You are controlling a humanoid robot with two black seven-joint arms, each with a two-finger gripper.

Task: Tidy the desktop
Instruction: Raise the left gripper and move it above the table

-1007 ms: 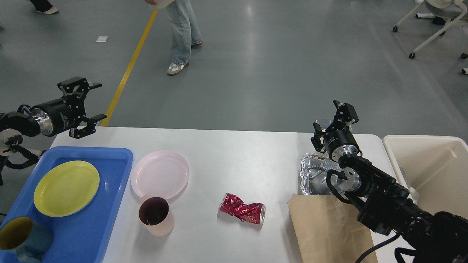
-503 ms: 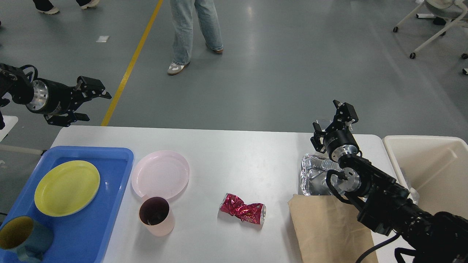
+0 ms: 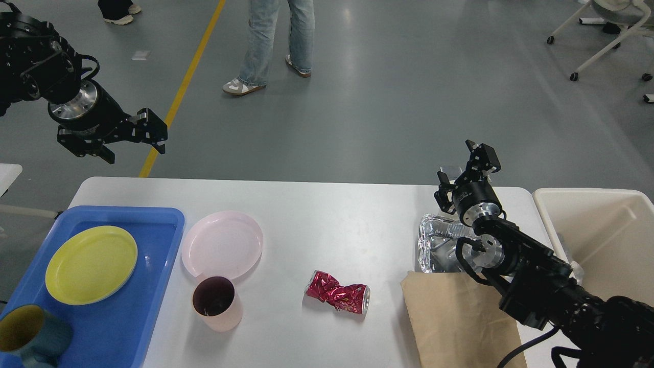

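Note:
The white desktop carries a pink plate, a pink cup upright in front of it, a crushed red can lying near the middle, a crumpled foil tray and a brown paper bag at the right. My left gripper is open and empty, held high beyond the desktop's far left corner, fingers pointing right and down. My right gripper is open and empty above the far right edge, just behind the foil tray.
A blue tray at the left holds a yellow plate and a dark teal mug. A beige bin stands off the right end. A person's legs are on the floor behind; a chair stands far right.
My left arm has risen and swung, its gripper turning from level to angled downward and shifting right. The person behind has walked to the right. My right arm has not moved.

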